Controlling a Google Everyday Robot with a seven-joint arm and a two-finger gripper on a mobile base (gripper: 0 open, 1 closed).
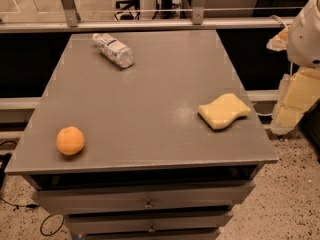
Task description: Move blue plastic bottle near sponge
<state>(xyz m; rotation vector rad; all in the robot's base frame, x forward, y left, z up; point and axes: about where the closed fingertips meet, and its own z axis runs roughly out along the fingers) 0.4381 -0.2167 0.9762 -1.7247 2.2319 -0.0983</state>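
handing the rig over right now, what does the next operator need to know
Tool: at the right edge of the view, off the table's right side, past the sponge, well away from the bottle.
Blue plastic bottle: lying on its side at the far left of the table top, untouched.
Sponge: flat near the right edge, towards the front.
Orange fruit: front left, not part of the job.
Done: nothing yet.
Left: reach across, grasp the bottle, set it beside the sponge.

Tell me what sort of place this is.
Probably an office or lab: a grey drawer cabinet, an office-chair base behind a railing, a speckled floor. The gripper hangs beside the cabinet's right edge.
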